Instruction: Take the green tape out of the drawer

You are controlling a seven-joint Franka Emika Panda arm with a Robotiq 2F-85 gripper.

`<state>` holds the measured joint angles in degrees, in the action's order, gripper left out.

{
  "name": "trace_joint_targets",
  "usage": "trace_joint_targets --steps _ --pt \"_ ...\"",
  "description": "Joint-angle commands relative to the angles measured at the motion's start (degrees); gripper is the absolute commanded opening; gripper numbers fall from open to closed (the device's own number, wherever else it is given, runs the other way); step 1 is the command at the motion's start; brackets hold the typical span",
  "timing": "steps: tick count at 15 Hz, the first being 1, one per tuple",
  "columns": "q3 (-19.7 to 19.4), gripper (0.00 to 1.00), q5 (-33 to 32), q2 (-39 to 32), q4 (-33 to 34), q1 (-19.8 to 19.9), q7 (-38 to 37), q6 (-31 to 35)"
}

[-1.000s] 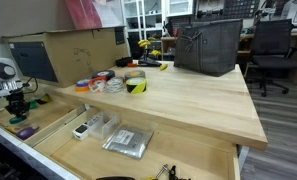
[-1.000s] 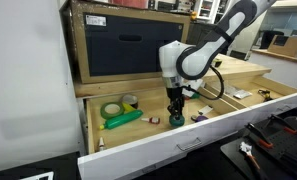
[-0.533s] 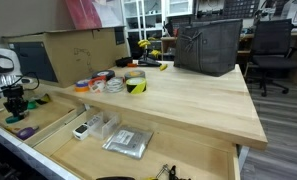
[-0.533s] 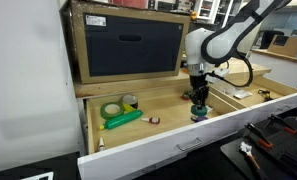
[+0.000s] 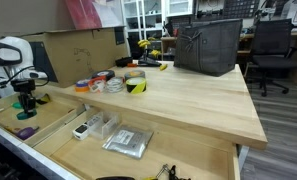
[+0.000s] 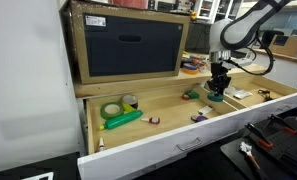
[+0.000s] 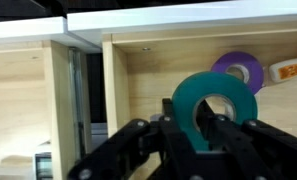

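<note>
The gripper [image 7: 195, 126] is clamped on the green tape [image 7: 213, 82], holding it flat over the drawer [image 6: 168, 112]. A purple roll [image 7: 228, 60] lies at the tape's one o'clock.

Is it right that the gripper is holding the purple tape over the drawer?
No, the colour is wrong. The gripper is holding the green tape over the drawer. The wrist view shows the purple tape lying free on the drawer floor behind it.

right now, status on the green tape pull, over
Pincer shut on green tape. Tape held over drawer. Nothing seen in the way; purple roll sits apart.
</note>
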<state>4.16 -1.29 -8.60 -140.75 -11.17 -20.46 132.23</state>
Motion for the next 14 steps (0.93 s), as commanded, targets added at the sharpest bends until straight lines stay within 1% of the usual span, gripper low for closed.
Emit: trace_joint_targets --steps 1,3,6,9,14 --pt "-1.76 0.07 1.03 3.56 -1.87 3.35 -2.83 1.32" --pt "-2.88 0.07 1.36 3.55 -1.08 5.07 -4.06 1.59" --pt "-3.89 0.07 0.98 3.69 -0.36 6.56 -6.53 2.42" --pt "-5.05 0.07 -2.00 4.15 0.49 7.11 -10.97 3.70" --pt "-7.61 0.07 -3.47 5.74 1.59 9.40 -15.03 3.82"
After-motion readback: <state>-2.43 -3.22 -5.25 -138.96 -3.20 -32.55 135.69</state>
